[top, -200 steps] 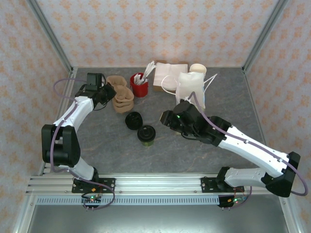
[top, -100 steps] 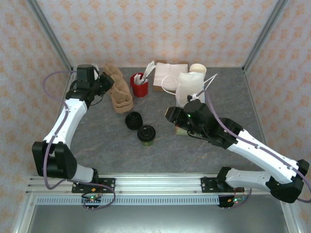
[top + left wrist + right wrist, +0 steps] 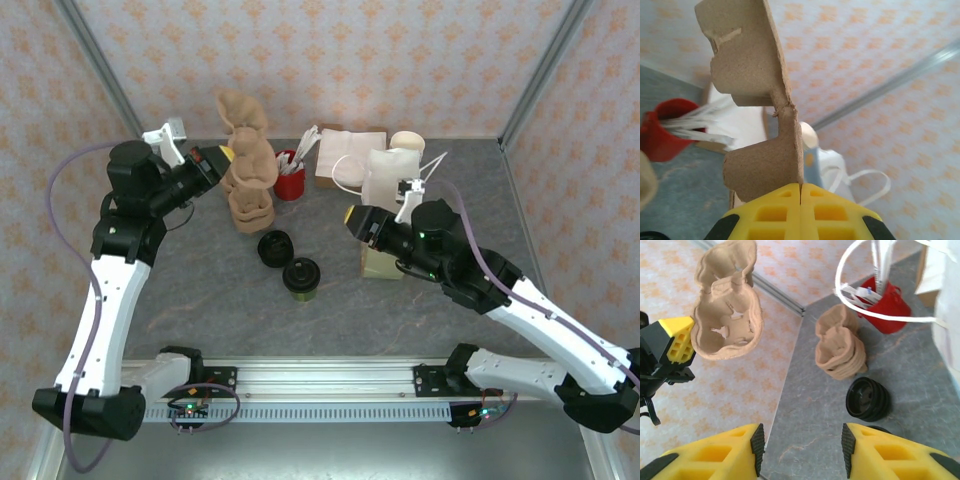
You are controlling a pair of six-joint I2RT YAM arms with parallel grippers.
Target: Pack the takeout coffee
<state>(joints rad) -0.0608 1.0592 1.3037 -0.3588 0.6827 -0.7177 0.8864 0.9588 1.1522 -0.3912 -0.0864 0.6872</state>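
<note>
The takeout coffee, a short olive-green cup under a black lid, stands on the grey table's middle with neither gripper on it. My left gripper is raised at the back left, shut on the edge of a brown pulp cup carrier that hangs in the air. In the left wrist view the yellow fingertips pinch that carrier flat. My right gripper hovers to the right of the coffee, in front of the white paper bag. It is open with only tabletop between its fingers.
A stack of carriers sits below the lifted one, with loose black lids just in front. A red cup of stirrers, a napkin box and a cream cup line the back. A pale flat piece lies under the right arm.
The left arm has risen and lifted one carrier up off the stack. The right arm has risen, its jaws narrowing a little.
</note>
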